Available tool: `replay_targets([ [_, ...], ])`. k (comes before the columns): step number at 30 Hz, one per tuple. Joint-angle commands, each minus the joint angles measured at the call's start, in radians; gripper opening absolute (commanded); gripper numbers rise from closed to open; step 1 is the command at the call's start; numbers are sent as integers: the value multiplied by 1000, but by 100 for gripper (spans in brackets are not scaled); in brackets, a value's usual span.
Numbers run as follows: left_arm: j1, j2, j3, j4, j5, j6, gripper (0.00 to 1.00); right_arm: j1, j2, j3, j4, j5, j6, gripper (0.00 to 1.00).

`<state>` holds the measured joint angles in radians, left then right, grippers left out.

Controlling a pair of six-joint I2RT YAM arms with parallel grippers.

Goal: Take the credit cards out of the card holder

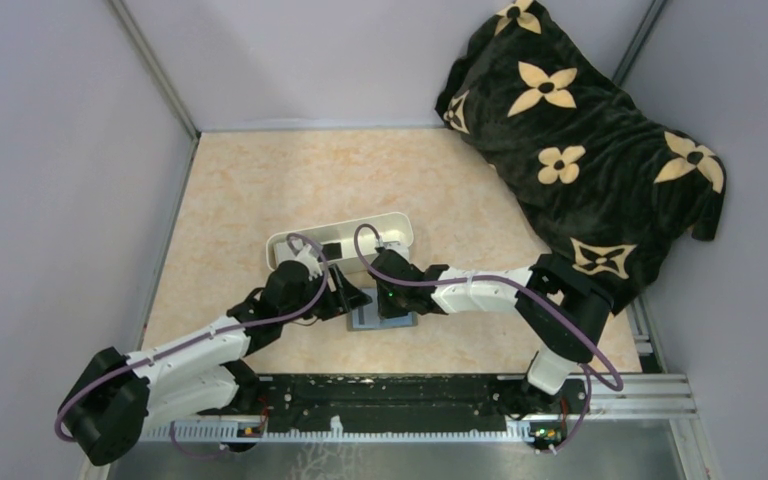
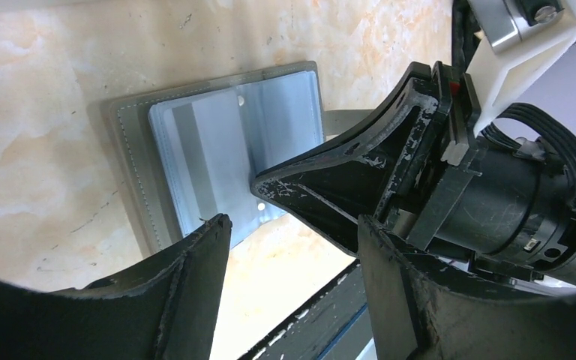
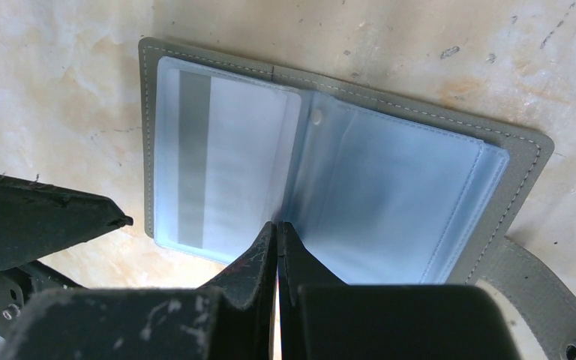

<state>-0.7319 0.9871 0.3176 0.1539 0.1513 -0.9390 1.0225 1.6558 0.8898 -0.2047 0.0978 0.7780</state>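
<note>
The card holder (image 3: 397, 180) lies open and flat on the table, grey outside with blue-grey clear pockets. A pale credit card (image 3: 225, 150) with a grey stripe sits inside its left pocket. My right gripper (image 3: 277, 225) is shut, and its tips rest on the holder's near edge at the middle fold. My left gripper (image 2: 292, 225) is open just beside the holder's (image 2: 135, 142) corner, with nothing between its fingers; one finger (image 3: 52, 217) shows at the left of the right wrist view. From above, both grippers meet over the holder (image 1: 388, 322).
A long white tray (image 1: 295, 243) stands just behind the arms, with a small black flat piece (image 1: 332, 247) in it. A dark flowered blanket (image 1: 580, 140) fills the back right corner. The black base rail (image 1: 390, 400) runs along the near edge.
</note>
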Motion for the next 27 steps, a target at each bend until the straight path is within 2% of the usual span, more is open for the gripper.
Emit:
replay_targets([
  [1,-4,31,23,25,17,6,69,-6,-17,-10,31,-3,-11,0],
  [7,-4,66,16,39,8,9,69,-7,-25,-11,26,-1,-11,0],
  [27,-4,37,-10,-15,-31,23,69,-12,-11,-2,34,-10,-14,0],
])
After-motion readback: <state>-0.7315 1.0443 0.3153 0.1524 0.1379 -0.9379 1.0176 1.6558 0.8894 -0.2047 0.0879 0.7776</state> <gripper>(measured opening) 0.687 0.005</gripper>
